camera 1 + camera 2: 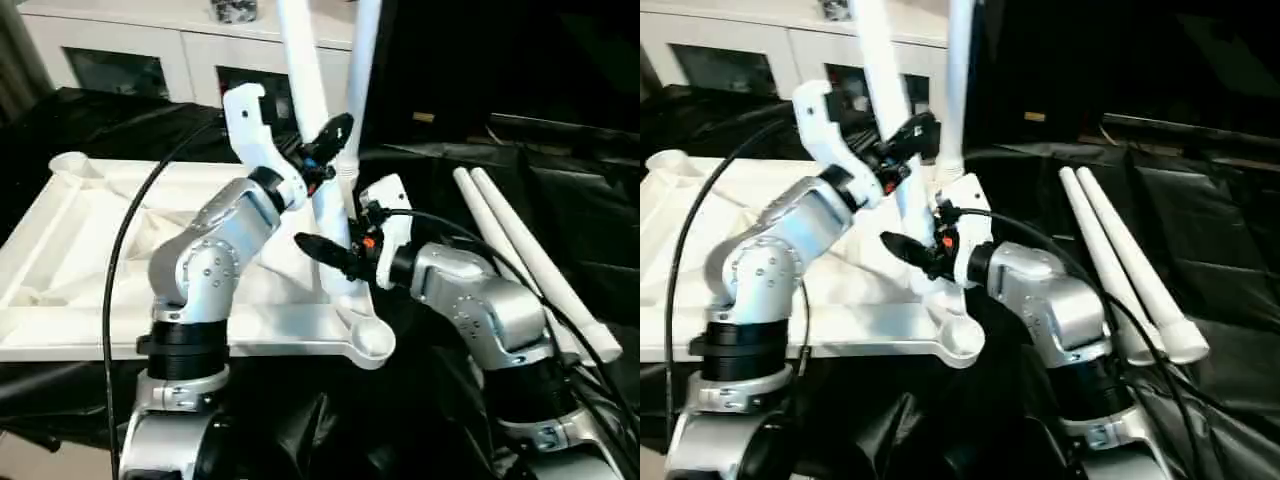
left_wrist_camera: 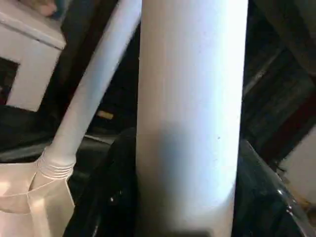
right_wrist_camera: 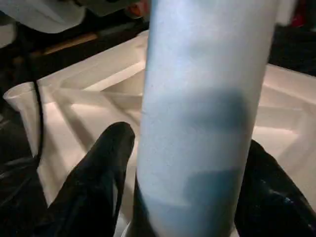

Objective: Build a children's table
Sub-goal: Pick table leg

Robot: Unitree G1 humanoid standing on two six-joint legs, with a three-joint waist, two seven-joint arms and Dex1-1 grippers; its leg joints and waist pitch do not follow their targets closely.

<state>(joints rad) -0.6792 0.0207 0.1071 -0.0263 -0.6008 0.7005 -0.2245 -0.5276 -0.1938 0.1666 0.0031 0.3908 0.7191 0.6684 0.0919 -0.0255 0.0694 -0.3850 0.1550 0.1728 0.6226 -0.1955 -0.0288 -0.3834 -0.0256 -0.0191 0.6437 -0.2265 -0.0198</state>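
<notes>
The children's table top lies upside down on black cloth, its ribbed underside up. One white leg stands upright in the far right corner socket. A second leg leans tilted over the top's right side, its lower end down by the ribs. High on this leg, my left gripper is closing on it; the left wrist view has black fingers at both of its sides. Lower down, my right gripper straddles the same leg, open, with a thin gap at one finger. Two more legs lie on the cloth at the right.
A white cabinet with glass doors stands behind the table top. The near right corner socket sits just below my right gripper. A black cable arcs over the left arm. Black cloth covers the surface to the right.
</notes>
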